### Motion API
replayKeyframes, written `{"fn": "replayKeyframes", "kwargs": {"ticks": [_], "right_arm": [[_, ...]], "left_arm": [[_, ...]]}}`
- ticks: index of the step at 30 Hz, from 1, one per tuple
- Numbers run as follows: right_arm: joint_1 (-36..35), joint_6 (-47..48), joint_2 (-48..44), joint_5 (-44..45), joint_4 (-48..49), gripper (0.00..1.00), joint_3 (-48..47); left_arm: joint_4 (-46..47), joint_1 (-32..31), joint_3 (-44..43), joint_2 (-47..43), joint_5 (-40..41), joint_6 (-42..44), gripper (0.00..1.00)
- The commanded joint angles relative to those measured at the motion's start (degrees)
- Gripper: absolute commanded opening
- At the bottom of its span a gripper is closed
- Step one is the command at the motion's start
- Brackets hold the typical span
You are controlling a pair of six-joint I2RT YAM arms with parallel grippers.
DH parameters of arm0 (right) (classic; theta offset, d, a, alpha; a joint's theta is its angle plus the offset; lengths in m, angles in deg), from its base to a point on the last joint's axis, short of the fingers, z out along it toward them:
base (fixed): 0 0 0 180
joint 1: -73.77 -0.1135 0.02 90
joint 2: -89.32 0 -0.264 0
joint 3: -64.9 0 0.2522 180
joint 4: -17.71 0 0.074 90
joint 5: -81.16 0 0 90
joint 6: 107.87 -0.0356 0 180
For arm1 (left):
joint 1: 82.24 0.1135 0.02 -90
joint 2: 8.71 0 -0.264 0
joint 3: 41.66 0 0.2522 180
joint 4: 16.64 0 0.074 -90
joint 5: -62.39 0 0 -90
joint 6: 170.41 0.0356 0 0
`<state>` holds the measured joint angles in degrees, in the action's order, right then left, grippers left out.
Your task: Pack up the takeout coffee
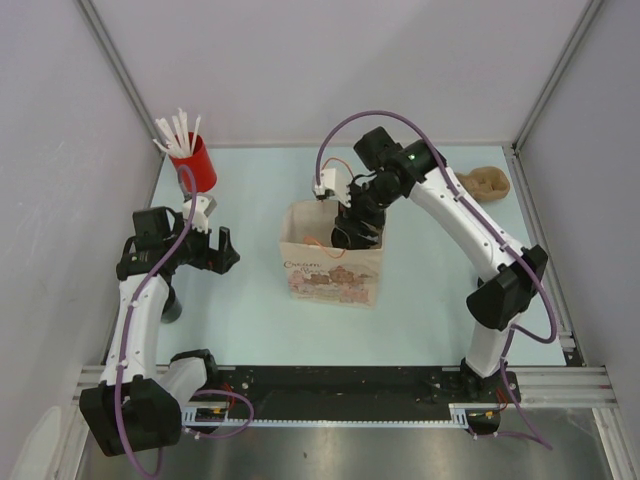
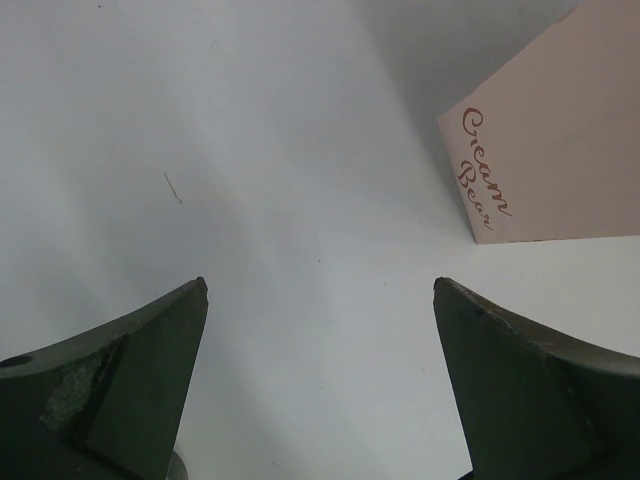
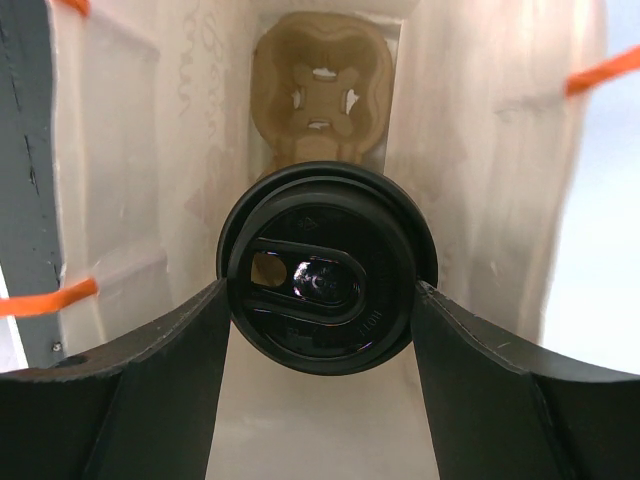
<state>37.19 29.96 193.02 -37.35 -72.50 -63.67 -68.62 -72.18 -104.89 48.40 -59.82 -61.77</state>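
A paper bag (image 1: 330, 272) printed in red stands open at mid-table. My right gripper (image 1: 352, 232) reaches down into it. In the right wrist view the right gripper (image 3: 320, 290) is shut on a round black sip lid (image 3: 325, 275), both fingertips pressing its sides; what hangs under the lid is hidden. Below it a brown cardboard carrier (image 3: 320, 60) lies on the bag's floor. The takeout coffee (image 1: 171, 304), with this lid on top, is held by my right gripper inside the bag. My left gripper (image 1: 228, 250) (image 2: 320, 285) is open and holds nothing, pointing toward the bag (image 2: 560, 130).
A red cup of white straws (image 1: 195, 160) stands at the back left. A second brown cardboard carrier (image 1: 487, 183) lies at the back right corner. The bag's walls (image 3: 480, 150) close in tightly on both sides of the right gripper.
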Motion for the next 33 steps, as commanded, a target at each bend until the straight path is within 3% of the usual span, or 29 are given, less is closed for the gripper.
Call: {"fn": "replayKeyframes", "kwargs": {"ticks": [1, 16, 33], "right_arm": [[-0.34, 2.0, 2.55, 0.56, -6.52, 0.56, -3.93], [-2.09, 3.49, 3.88, 0.91, -9.95, 0.55, 0.8], [-2.89, 2.35, 3.09, 0.91, -5.47, 0.53, 10.47]], "left_arm": [[1.48, 0.66, 0.25, 0.03, -1.81, 1.32, 0.99], [1.48, 0.57, 0.25, -0.06, -1.81, 1.32, 1.0], [1.21, 0.66, 0.25, -0.15, -1.98, 1.32, 0.99]]}}
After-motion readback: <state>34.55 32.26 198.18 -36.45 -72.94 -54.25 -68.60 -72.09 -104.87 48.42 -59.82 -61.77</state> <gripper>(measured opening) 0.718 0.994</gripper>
